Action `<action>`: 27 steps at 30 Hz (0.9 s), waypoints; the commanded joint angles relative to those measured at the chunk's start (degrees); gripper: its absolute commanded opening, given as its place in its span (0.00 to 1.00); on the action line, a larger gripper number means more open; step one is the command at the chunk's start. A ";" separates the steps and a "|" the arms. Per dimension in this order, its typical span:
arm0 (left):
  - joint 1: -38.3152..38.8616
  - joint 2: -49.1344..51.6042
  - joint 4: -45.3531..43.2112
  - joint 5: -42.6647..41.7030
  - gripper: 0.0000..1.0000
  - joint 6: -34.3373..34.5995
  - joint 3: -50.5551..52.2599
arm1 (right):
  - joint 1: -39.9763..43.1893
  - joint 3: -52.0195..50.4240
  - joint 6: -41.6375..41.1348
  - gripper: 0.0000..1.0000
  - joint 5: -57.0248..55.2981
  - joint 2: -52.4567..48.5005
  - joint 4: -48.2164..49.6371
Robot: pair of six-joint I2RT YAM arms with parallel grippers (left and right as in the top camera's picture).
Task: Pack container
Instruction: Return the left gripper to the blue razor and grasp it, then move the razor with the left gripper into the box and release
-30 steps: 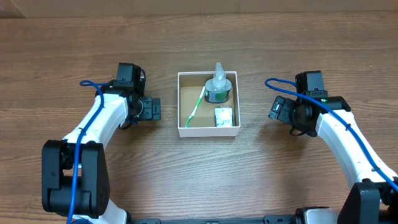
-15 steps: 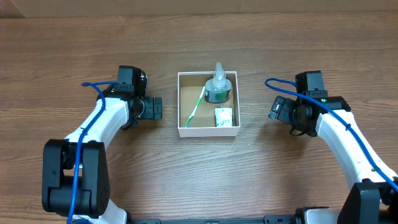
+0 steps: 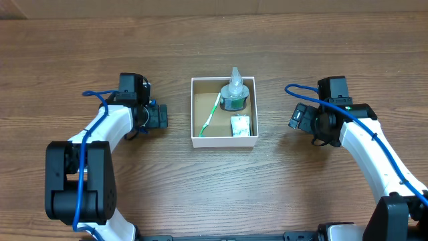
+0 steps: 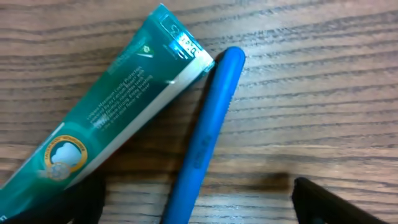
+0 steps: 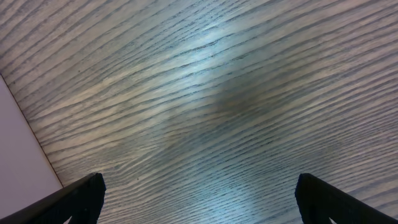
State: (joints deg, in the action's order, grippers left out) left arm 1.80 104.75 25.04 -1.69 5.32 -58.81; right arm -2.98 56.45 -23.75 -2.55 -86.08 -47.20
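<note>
The container [image 3: 224, 142], a white-walled square box with a brown inside, sits mid-table. It holds a clear bottle [image 3: 235, 94], a green toothbrush [image 3: 210, 115] and a small green-and-white packet [image 3: 241, 126]. My left gripper [image 3: 159, 116] is open, left of the container. In the left wrist view its fingers [image 4: 199, 205] straddle a blue stick-shaped handle [image 4: 208, 134], with a green toothpaste tube [image 4: 112, 106] lying just left of it on the table. My right gripper [image 3: 297, 118] is open and empty, right of the container, over bare wood [image 5: 199, 199].
The container's white wall shows at the left edge of the right wrist view [image 5: 18, 155]. The tube and the blue handle are hidden under my left arm in the overhead view. Wooden table all round.
My left arm has drawn a little to the left, away from the container. The right arm and the container's contents have not moved.
</note>
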 commanded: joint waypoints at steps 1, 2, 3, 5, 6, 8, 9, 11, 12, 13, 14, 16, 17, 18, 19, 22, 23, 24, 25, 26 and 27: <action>-0.66 1.64 0.15 -2.84 0.77 -0.63 0.52 | 0.28 -0.17 0.13 1.00 -0.59 0.57 0.22; -0.66 1.64 0.15 -2.84 0.70 -0.61 0.52 | 0.28 -0.17 0.13 1.00 -0.59 0.57 0.22; -0.66 1.64 0.17 -2.86 0.60 -0.61 0.52 | 0.28 -0.17 0.13 1.00 -0.59 0.57 0.22; -0.66 1.64 0.17 -2.89 0.44 -0.59 0.52 | 0.28 -0.17 0.13 1.00 -0.59 0.57 0.22; -0.66 1.64 0.17 -2.89 0.36 -0.59 0.52 | 0.28 -0.17 0.13 1.00 -0.59 0.57 0.22; -0.66 1.64 0.15 -2.89 0.25 -0.59 0.52 | 0.28 -0.17 0.13 0.99 -0.59 0.57 0.22; -0.66 1.64 0.15 -2.89 0.23 -0.46 0.52 | 0.28 -0.17 0.13 1.00 -0.59 0.57 0.22; -0.66 1.62 0.15 -3.10 0.22 -0.39 0.52 | 0.28 -0.17 0.13 1.00 -0.59 0.57 0.22; -0.66 1.57 0.24 -3.52 0.21 -0.42 0.42 | 0.28 -0.17 0.13 1.00 -0.59 0.57 0.22; -0.66 1.44 0.46 -3.74 0.18 -0.42 0.24 | 0.28 -0.17 0.13 1.00 -0.59 0.57 0.22; -0.66 1.22 0.83 -3.74 0.15 -0.39 -0.02 | 0.28 -0.17 0.13 1.00 -0.59 0.57 0.22; -0.68 0.09 2.03 -3.78 0.07 0.44 -0.74 | 0.28 -0.17 0.13 1.00 -0.59 0.57 0.22; -0.66 -1.57 2.38 -3.82 0.07 1.64 -1.18 | 0.28 -0.17 0.13 1.00 -0.59 0.57 0.22; -0.66 -4.26 2.36 -3.93 0.07 3.06 -1.40 | 0.28 -0.17 0.13 1.00 -0.59 0.57 0.22; -0.66 -5.75 2.38 -3.96 0.07 3.80 -1.49 | 0.28 -0.17 0.13 1.00 -0.59 0.57 0.22; -0.59 -12.09 3.52 -6.34 0.09 4.28 -1.49 | 0.28 -0.17 0.13 1.00 -0.59 0.57 0.22; -0.55 -14.34 4.22 -7.23 0.09 5.11 -1.49 | 0.28 -0.17 0.13 1.00 -0.59 0.57 0.22; -0.48 -16.22 4.90 -8.02 0.09 5.84 -1.49 | 0.28 -0.17 0.13 1.00 -0.59 0.57 0.22; -0.33 -18.51 5.79 -9.33 0.09 6.69 -1.49 | 0.28 -0.17 0.13 1.00 -0.59 0.57 0.22; 0.00 -20.72 6.64 -10.82 0.09 7.50 -1.49 | 0.28 -0.17 0.13 1.00 -0.59 0.57 0.22; 0.52 -22.56 7.43 -12.28 0.09 8.41 -1.49 | 0.28 -0.17 0.13 1.00 -0.59 0.57 0.22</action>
State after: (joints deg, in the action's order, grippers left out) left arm 1.41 88.25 30.70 -8.05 10.00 -59.29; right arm -2.98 56.45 -23.73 -2.57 -86.08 -47.20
